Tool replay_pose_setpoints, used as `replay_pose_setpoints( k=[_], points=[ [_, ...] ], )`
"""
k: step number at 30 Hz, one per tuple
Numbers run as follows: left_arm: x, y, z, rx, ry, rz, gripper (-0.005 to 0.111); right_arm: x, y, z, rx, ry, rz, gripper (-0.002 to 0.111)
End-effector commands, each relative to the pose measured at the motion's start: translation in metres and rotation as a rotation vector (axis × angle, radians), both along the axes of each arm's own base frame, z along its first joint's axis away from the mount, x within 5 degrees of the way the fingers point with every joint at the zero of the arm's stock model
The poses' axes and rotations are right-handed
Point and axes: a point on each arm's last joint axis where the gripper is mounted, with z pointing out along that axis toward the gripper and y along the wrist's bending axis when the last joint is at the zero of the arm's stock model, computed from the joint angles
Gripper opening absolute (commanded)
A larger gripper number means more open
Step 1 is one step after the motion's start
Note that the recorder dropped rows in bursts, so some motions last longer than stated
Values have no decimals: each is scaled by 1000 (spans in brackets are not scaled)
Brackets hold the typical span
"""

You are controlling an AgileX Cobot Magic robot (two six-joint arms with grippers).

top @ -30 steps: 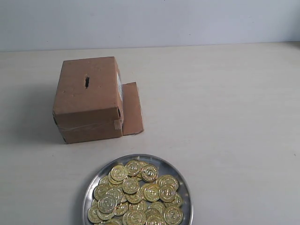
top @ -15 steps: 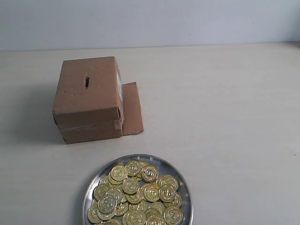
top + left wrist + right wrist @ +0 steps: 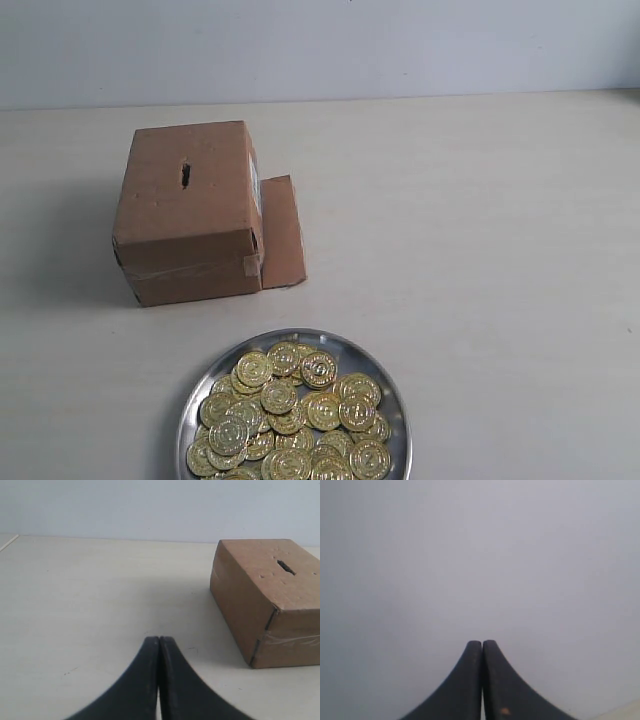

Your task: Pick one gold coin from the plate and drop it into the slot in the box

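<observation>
A round silver plate (image 3: 392, 385) at the near edge of the exterior view holds a heap of gold coins (image 3: 290, 415). Behind it to the left stands the brown cardboard box (image 3: 190, 235), with the dark box slot (image 3: 185, 174) cut in its top face. Neither arm shows in the exterior view. In the left wrist view my left gripper (image 3: 159, 639) is shut and empty, low over the table, with the box (image 3: 245, 615) and its slot (image 3: 286, 566) some way off. My right gripper (image 3: 482, 642) is shut and empty, facing a plain grey wall.
A loose cardboard flap (image 3: 281, 232) lies flat on the table against the box's right side. The pale tabletop (image 3: 470, 230) stretches right of the box and plate. A grey wall (image 3: 320, 45) stands behind the table.
</observation>
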Motion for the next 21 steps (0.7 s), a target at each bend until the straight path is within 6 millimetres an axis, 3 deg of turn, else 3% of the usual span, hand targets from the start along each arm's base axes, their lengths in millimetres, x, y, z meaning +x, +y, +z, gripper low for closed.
replay_pose_setpoints(
  k=[1,5,8,9,11,14,17,21],
  points=[
    [0,0,1,-6,-6,3,1,-9,8,32,-58,86,75,0],
    [0,0,1,-6,-6,3,1,-1,31,75,-288,251,296,0],
    [0,0,1,-6,-6,3,1,13,61,109,-479,257,672,0],
    [0,0,1,-6,-6,3,1,17,65,113,-492,276,724,0],
    [0,0,1,-4,-6,3,1,48,72,123,-505,433,898,0],
    [0,0,1,-6,-6,3,1,88,76,121,-468,581,1015,0],
    [0,0,1,-6,-6,3,1,138,77,104,-381,725,1054,0],
    [0,0,1,-6,-6,3,1,172,76,84,-334,801,1029,0]
  ],
)
